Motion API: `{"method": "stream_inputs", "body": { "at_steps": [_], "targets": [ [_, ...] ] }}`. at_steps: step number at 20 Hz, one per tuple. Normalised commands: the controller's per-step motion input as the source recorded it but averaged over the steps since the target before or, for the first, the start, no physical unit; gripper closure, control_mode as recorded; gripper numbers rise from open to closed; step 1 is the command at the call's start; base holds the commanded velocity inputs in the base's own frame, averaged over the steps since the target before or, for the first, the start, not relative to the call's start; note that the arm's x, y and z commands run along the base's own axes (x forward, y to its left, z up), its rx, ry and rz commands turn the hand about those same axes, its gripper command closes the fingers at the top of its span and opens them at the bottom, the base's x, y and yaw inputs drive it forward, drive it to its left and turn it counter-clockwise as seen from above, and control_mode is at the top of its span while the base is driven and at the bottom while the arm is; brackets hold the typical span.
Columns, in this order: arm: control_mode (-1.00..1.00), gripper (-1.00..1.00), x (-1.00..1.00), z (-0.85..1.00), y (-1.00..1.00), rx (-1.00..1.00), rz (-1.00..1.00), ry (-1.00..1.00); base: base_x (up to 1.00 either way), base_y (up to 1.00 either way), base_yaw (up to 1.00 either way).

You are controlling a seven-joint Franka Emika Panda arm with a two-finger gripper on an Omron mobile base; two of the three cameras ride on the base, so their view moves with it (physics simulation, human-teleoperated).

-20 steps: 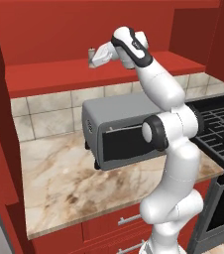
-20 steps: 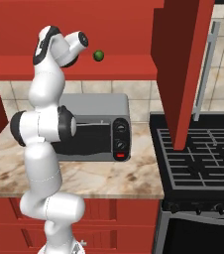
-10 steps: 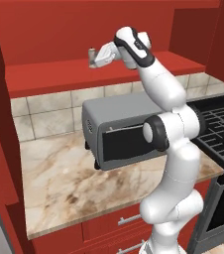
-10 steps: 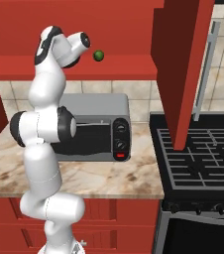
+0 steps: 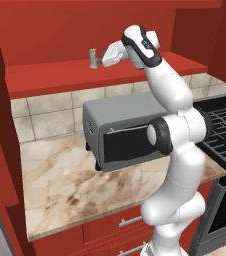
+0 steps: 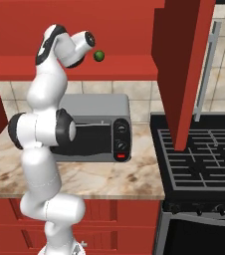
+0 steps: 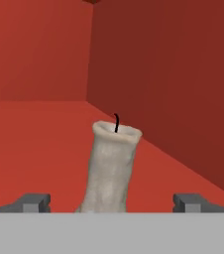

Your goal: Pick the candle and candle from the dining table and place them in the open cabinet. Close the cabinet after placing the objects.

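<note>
A slim pale grey-beige candle (image 5: 92, 57) stands upright on the shelf of the open red cabinet (image 5: 60, 77). My gripper (image 5: 103, 59) is open just to its right. In the hand view the candle (image 7: 111, 166) with its black wick rises between my fingertips (image 7: 33, 201), with a clear gap on each side. A squat olive-green candle (image 6: 99, 56) sits on the same shelf (image 6: 124, 67), just right of my hand. The dining table is out of view.
The open cabinet door (image 6: 184, 74) with its silver bar handle (image 6: 207, 74) hangs out on the right over the stove (image 6: 204, 159). A grey toaster oven (image 5: 120, 130) stands on the marble counter (image 5: 60, 185) beneath the shelf.
My jaws have opened and let go of the pale candle, which stays upright on the shelf. The arm has drawn back to the right, away from the candle.
</note>
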Motion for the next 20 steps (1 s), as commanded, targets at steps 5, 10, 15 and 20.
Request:
{"method": "stream_inputs", "body": {
  "at_steps": [5, 10, 15, 20],
  "targets": [
    [-1.0, -1.0, -0.62, 0.0, -0.11, 0.0, -0.02, -0.2, 0.0, 0.0, 0.0],
    [-1.0, -1.0, -0.77, 0.0, -0.11, 0.0, -0.01, -0.25, 0.0, 0.0, 0.0],
    [-1.0, -1.0, -0.78, 0.0, -0.16, 0.0, -0.01, -0.22, 0.0, 0.0, 0.0],
    [-1.0, -1.0, -0.81, -0.02, -0.17, 0.0, -0.02, -0.16, 0.0, 0.0, 0.0]
  ]
}}
